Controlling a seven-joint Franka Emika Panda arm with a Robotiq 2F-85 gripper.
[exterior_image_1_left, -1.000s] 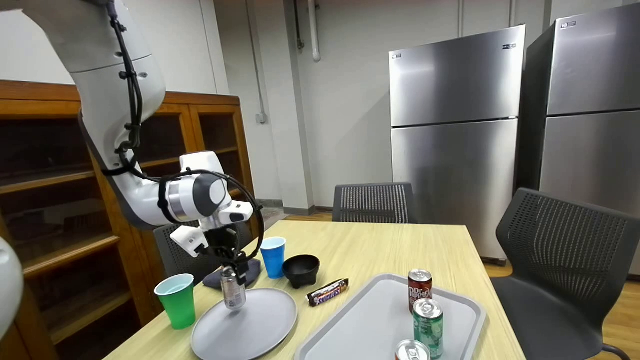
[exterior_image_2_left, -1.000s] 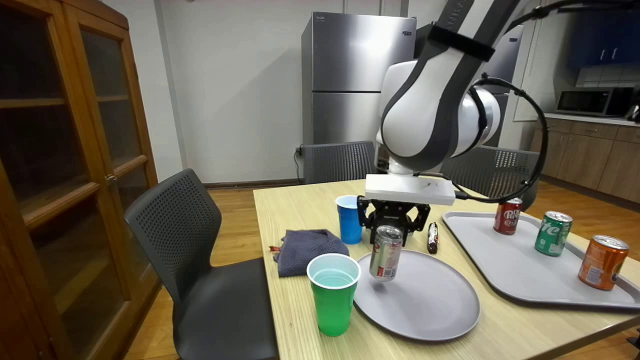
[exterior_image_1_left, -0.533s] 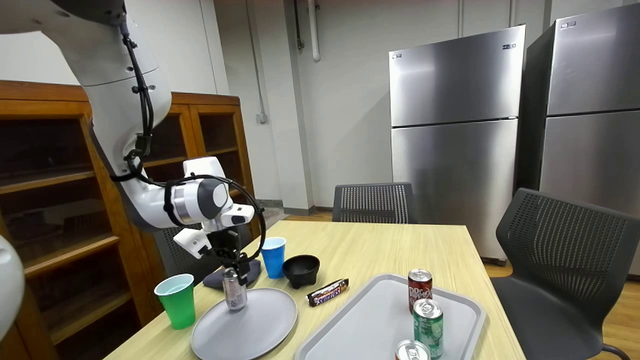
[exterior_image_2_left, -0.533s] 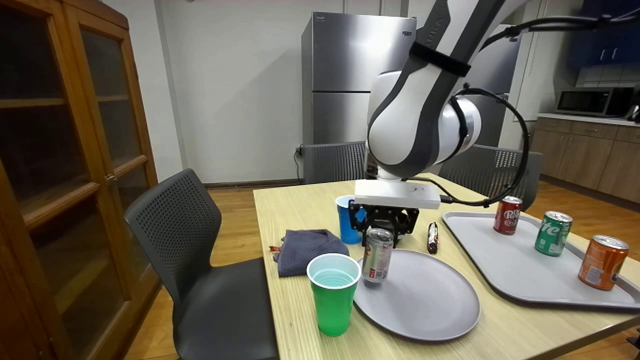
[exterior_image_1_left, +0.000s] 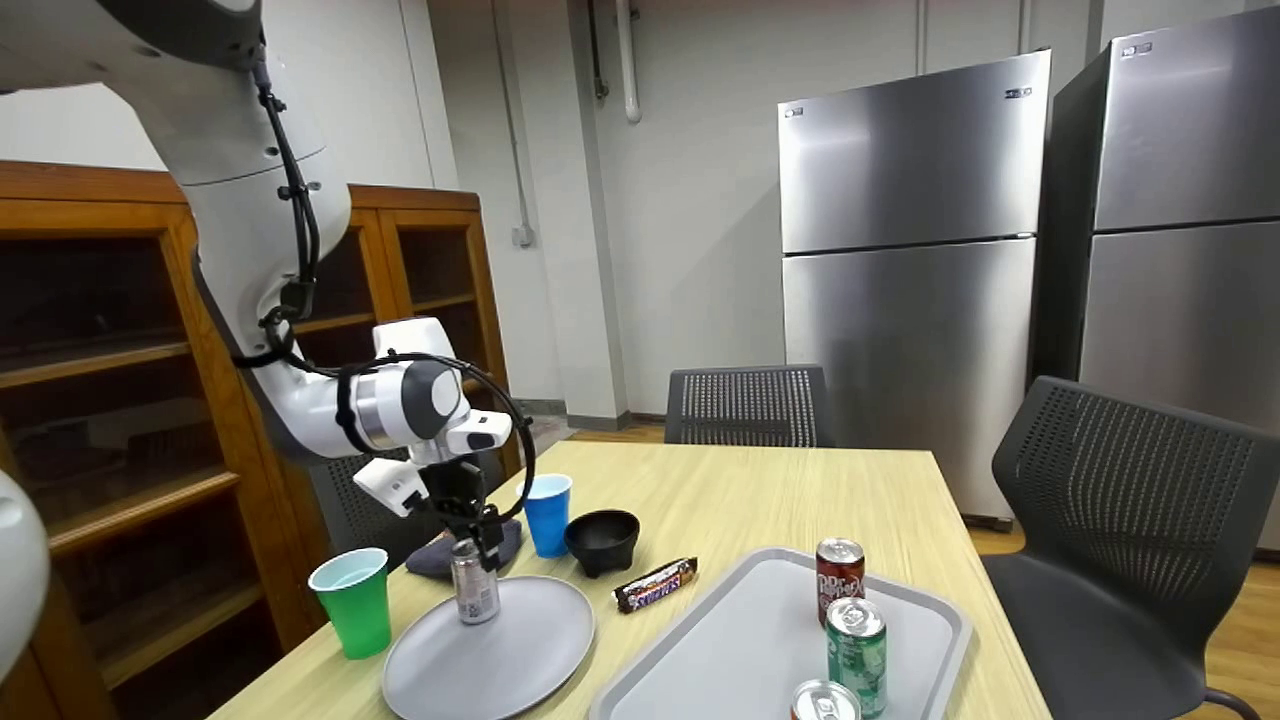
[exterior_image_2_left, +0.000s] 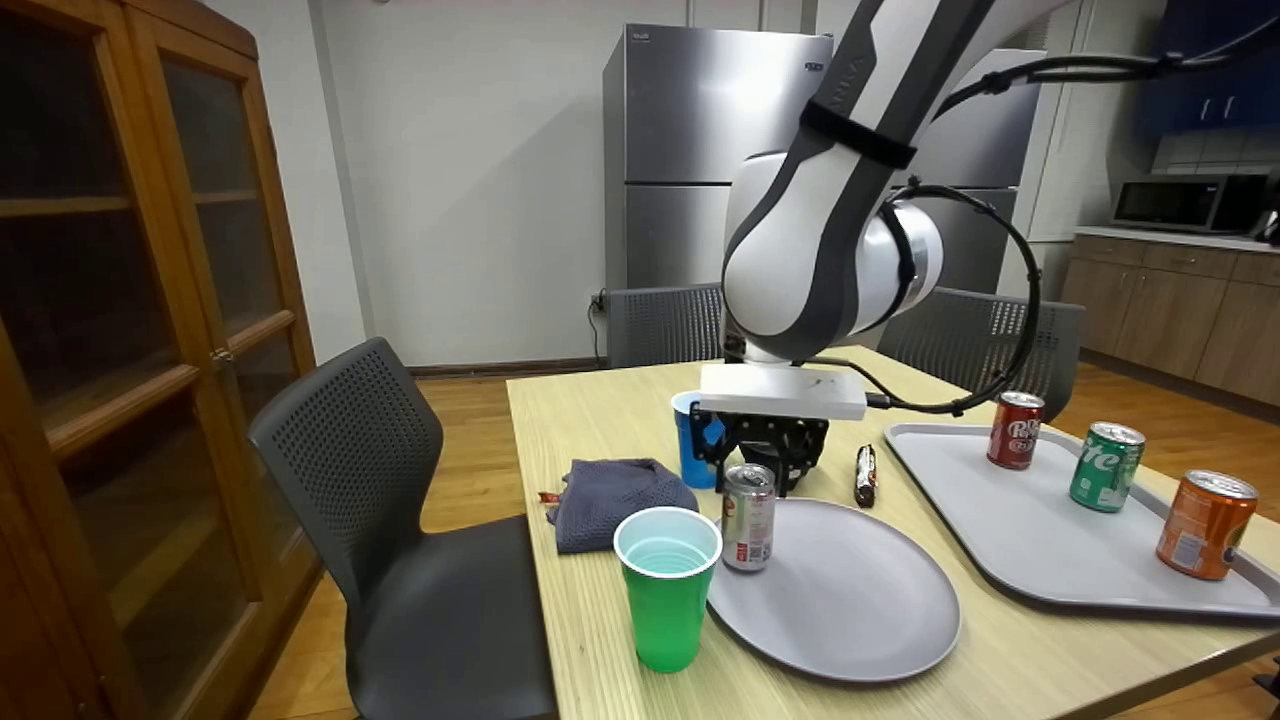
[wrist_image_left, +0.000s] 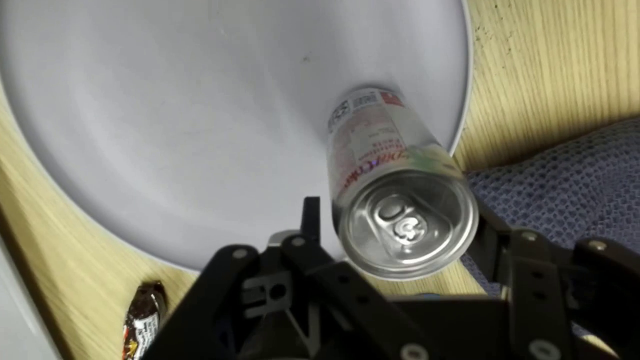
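A silver Diet Coke can (wrist_image_left: 370, 135) stands on the grey round plate (wrist_image_left: 190, 125) near its rim. In both exterior views the can (exterior_image_1_left: 475, 585) (exterior_image_2_left: 748, 520) looks close to upright, its base on the plate. My gripper (wrist_image_left: 396, 210) is around the upper part of the can with its jaws apart. A strip of plate shows between the left of its fingers (wrist_image_left: 311, 215) and the can. On the right, the can's rim partly hides the other finger, so I cannot tell whether it touches.
Close by are a green cup (exterior_image_2_left: 668, 610), a dark folded cloth (exterior_image_2_left: 618, 500), a blue cup (exterior_image_2_left: 697, 440), a black bowl (exterior_image_1_left: 602, 540) and a Snickers bar (exterior_image_1_left: 656, 585). A grey tray (exterior_image_1_left: 740, 640) holds red (exterior_image_2_left: 1016, 430), green (exterior_image_2_left: 1107, 467) and orange cans (exterior_image_2_left: 1207, 525).
The can has come down from a tilted pose just above the plate to a near-upright stance on it, shifting toward the plate's edge. My arm has lowered with it.
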